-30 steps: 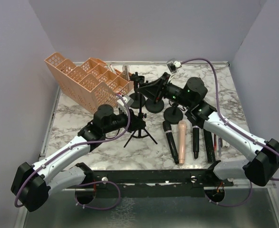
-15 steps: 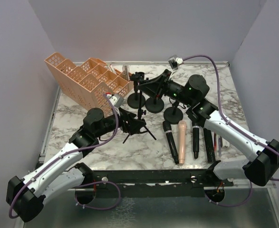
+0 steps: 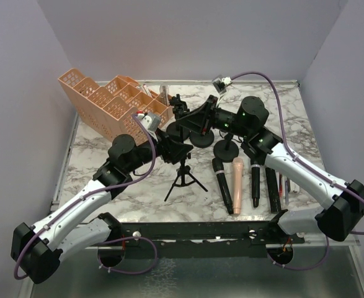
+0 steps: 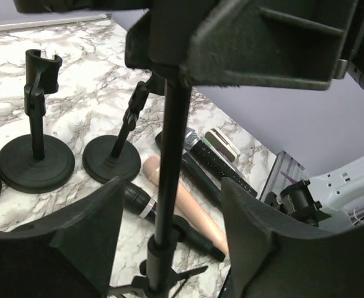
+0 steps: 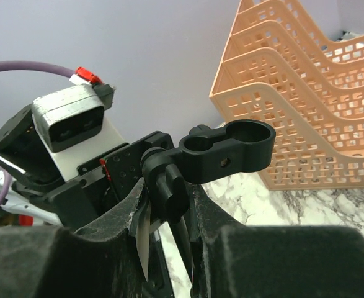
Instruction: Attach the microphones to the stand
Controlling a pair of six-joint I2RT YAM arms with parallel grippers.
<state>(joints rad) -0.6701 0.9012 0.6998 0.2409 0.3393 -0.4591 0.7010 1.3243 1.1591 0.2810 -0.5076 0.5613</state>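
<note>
Shows left gripper [image 4: 172, 186] spread around tripod stand [image 3: 183, 177], right gripper [image 5: 166, 198] clamped on its clip [image 5: 231, 149]; bare marble tabletop [image 3: 85, 152] leftward, walls [image 3: 20, 93] enclosing.

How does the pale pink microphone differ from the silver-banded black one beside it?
The pink microphone is pale throughout; the black microphone is dark with a silver ring near its head. The pink one lies nearly straight front-to-back; the black one lies slanted. Both lie flat on the table, heads toward the far edge.
</note>
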